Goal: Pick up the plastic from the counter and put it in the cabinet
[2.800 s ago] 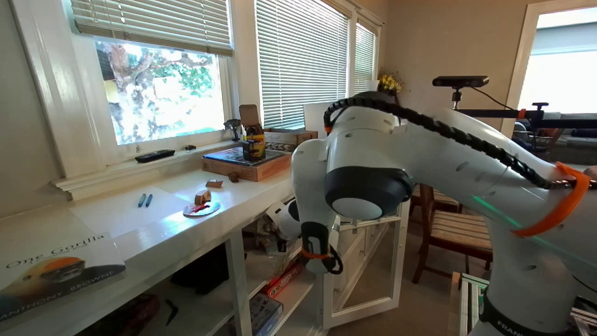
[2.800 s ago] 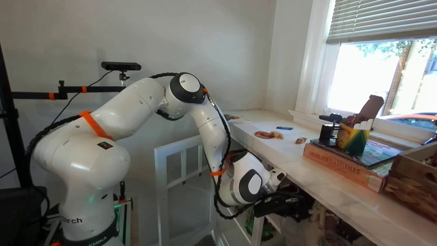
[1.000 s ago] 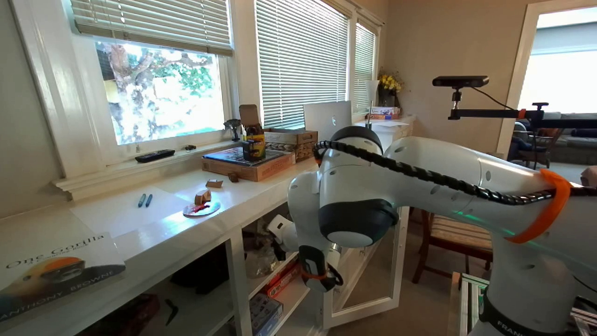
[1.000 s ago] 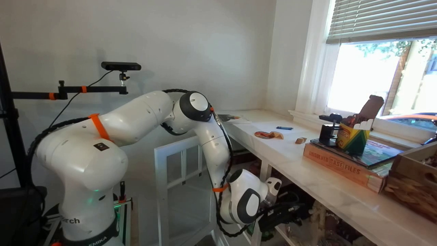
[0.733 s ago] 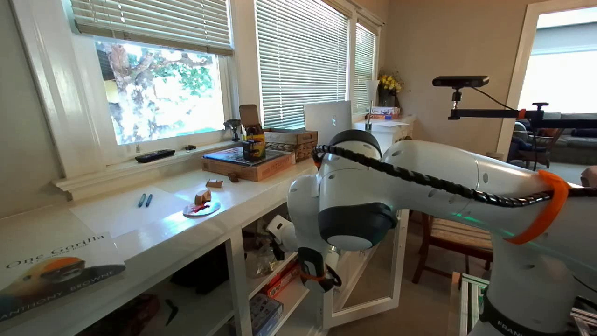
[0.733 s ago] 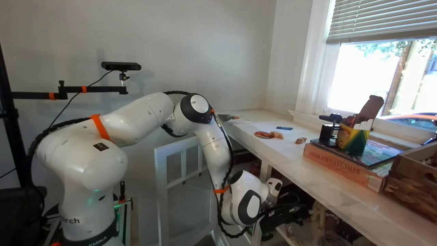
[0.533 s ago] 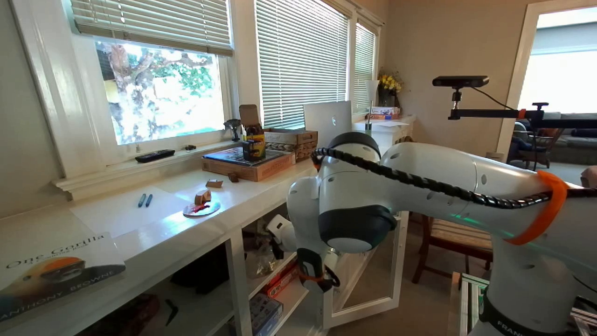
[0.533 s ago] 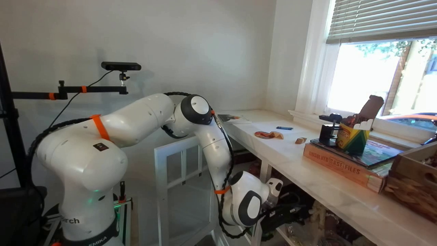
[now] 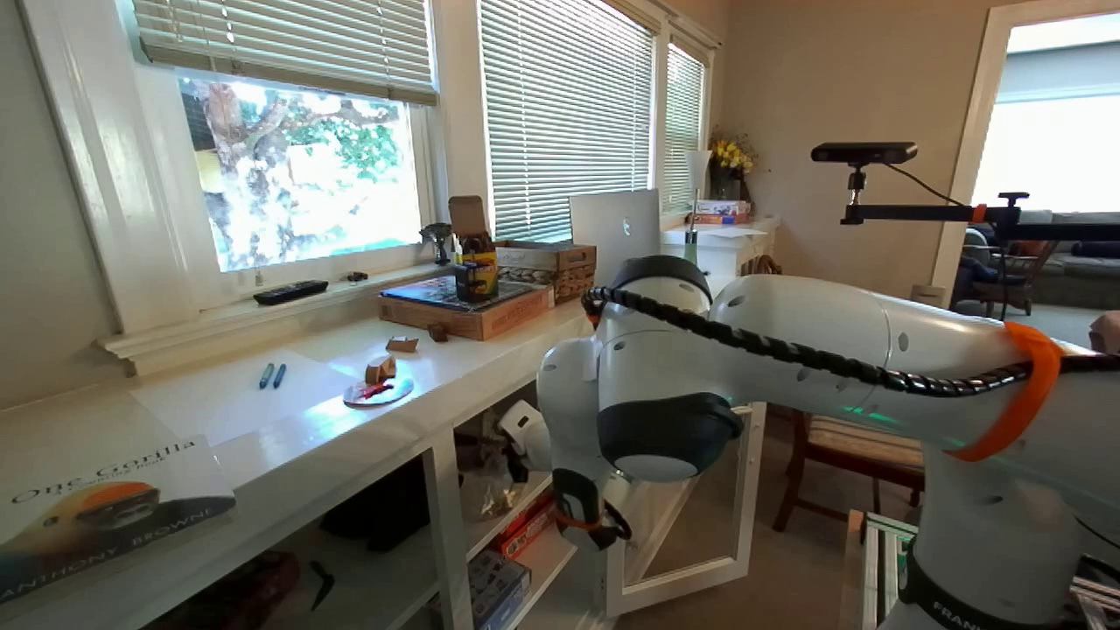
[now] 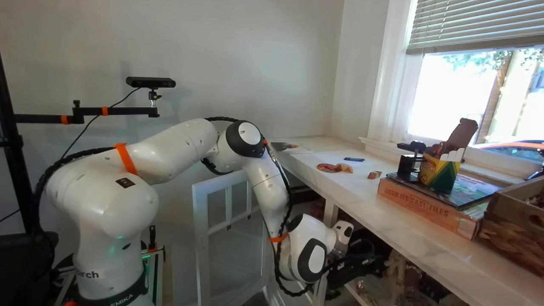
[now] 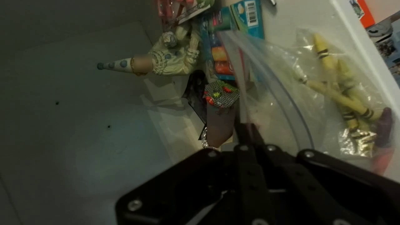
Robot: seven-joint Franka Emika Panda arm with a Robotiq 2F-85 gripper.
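- Your gripper (image 11: 249, 129): jaws pressed together, apparently pinching one edge of the plastic bag (image 11: 318, 103).
- Plastic bag: inside the cabinet (image 9: 448, 499), seemingly on the shelf (image 11: 300, 15), its bulk right of your jaws in the wrist view.
- Likely next: you release that edge.

bag (image 11: 307, 109): glossy plastic | counter (image 10: 357, 187): glossy | crate (image 10: 510, 212): apparently rough wood

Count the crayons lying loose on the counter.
2. In an exterior view, a left crayon and a right crayon lie side by side on white paper. More could hide behind the arm.
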